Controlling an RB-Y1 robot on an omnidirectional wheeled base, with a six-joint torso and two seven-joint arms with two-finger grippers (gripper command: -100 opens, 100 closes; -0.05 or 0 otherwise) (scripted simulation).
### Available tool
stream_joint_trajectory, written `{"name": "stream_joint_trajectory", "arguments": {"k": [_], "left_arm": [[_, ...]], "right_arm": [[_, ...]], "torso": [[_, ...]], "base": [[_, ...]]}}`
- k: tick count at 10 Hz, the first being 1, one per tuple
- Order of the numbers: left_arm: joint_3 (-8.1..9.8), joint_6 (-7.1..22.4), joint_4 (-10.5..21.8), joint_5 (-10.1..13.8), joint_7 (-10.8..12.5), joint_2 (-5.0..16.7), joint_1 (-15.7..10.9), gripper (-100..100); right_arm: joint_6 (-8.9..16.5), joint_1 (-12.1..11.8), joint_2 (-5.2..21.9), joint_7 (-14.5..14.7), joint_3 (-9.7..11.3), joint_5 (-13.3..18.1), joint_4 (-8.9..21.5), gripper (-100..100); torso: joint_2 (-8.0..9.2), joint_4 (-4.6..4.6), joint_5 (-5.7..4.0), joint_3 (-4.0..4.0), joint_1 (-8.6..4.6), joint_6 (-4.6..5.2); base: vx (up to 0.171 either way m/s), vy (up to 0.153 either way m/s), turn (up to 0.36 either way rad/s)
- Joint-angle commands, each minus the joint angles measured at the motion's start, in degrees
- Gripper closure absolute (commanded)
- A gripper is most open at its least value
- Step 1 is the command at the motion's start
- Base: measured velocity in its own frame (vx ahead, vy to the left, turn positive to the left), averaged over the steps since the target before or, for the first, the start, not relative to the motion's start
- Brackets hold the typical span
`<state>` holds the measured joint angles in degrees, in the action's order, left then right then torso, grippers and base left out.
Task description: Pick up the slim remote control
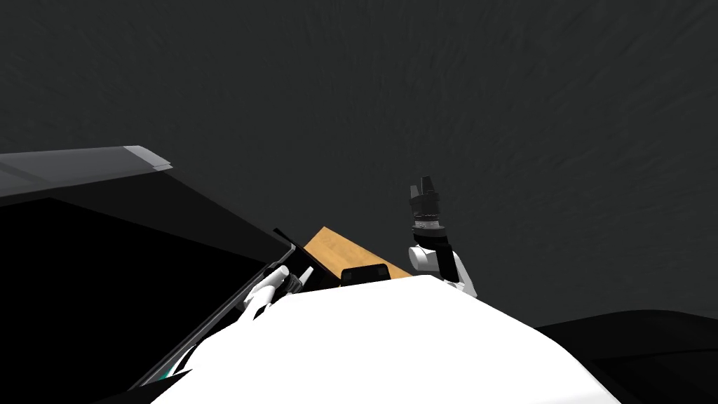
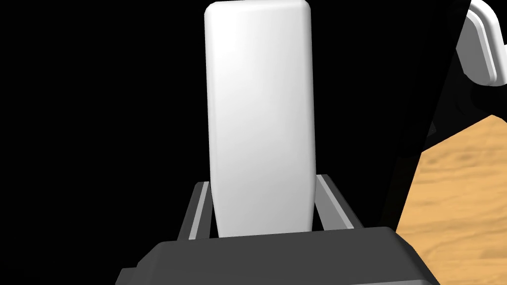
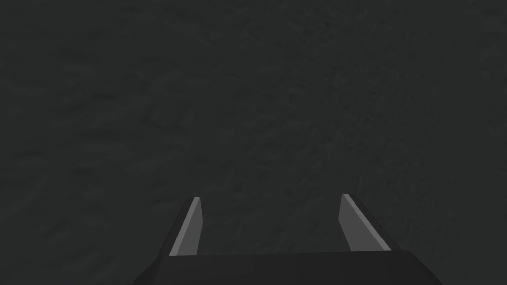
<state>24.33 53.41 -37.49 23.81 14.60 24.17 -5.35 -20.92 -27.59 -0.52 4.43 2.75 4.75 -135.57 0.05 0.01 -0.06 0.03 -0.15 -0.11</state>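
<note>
Slim remote control (image 2: 260, 114), drawn plain white, is sitting lengthwise between the blades of the left pincer (image 2: 262, 183), with its far end reaching well past their tips against a black area (image 2: 99, 123). The fingers (image 2: 332, 203) are pressing on its two long sides, pinching it near its base. A wooden surface (image 2: 460, 198) is lying off to one side of that pincer, apart from the remote. The right pincer (image 3: 270, 198) is pointing at a dark grey surface (image 3: 247, 99) with its blades spread wide.
</note>
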Motion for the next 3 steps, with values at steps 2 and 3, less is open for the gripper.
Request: {"name": "stream_joint_trajectory", "arguments": {"k": [2, 3], "left_arm": [[0.22, 0.77, 0.3, 0.22, -0.12, 0.79, -0.62, 100], [0.24, 0.93, 0.33, 0.24, -0.12, 0.86, -0.69, 0]], "right_arm": [[0.0, 0.0, 0.0, 0.0, 0.0, 0.0, 0.0, 0], [0.0, 0.0, 0.0, 0.0, 0.0, 0.0, 0.0, 0]], "torso": [[0.05, 0.0, 0.01, 0.03, -0.09, 0.0], [0.03, -0.01, 0.02, 0.01, -0.04, -0.01]], "base": [[-0.026, -0.032, -0.014], [0.0, 0.0, 0.0]]}}
